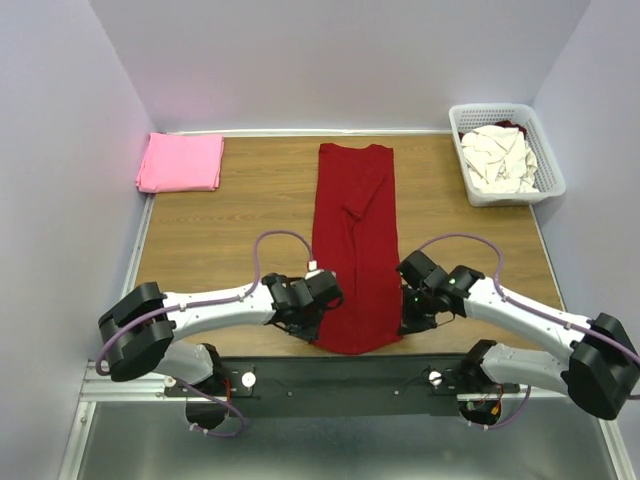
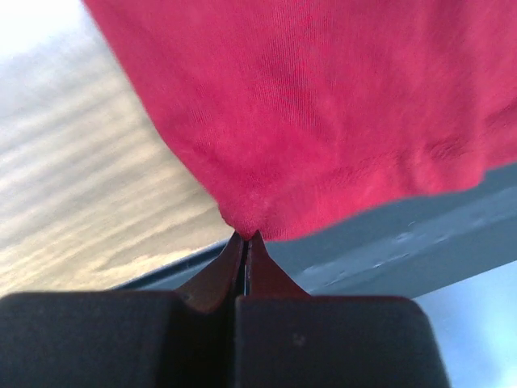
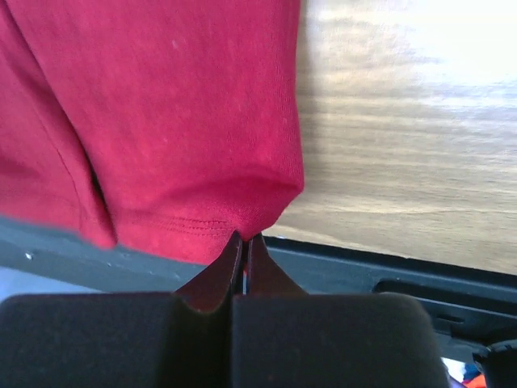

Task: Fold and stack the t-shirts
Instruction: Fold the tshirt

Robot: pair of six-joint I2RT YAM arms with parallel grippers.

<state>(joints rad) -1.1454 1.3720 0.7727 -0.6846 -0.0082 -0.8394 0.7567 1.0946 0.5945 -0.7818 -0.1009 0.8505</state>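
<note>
While the dark red t-shirt (image 1: 355, 240) lies as a long narrow strip in the middle of the table (image 1: 250, 210), the top view shows the left gripper (image 1: 322, 322) and the right gripper (image 1: 405, 320) at its two near corners. In the left wrist view the jaws are fully closed and pinch the hem corner. The right wrist view shows the same at the other corner. I judge the next move is the end-to-end fold: both arms should lift together and carry the hem evenly toward the collar.

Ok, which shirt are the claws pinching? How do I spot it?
Find the middle of the wooden table. The dark red t-shirt lies there, near corners pinched by the left gripper and right gripper. Only it is stretched long; the pink t-shirt is folded, cream t-shirts fill the basket.
</note>
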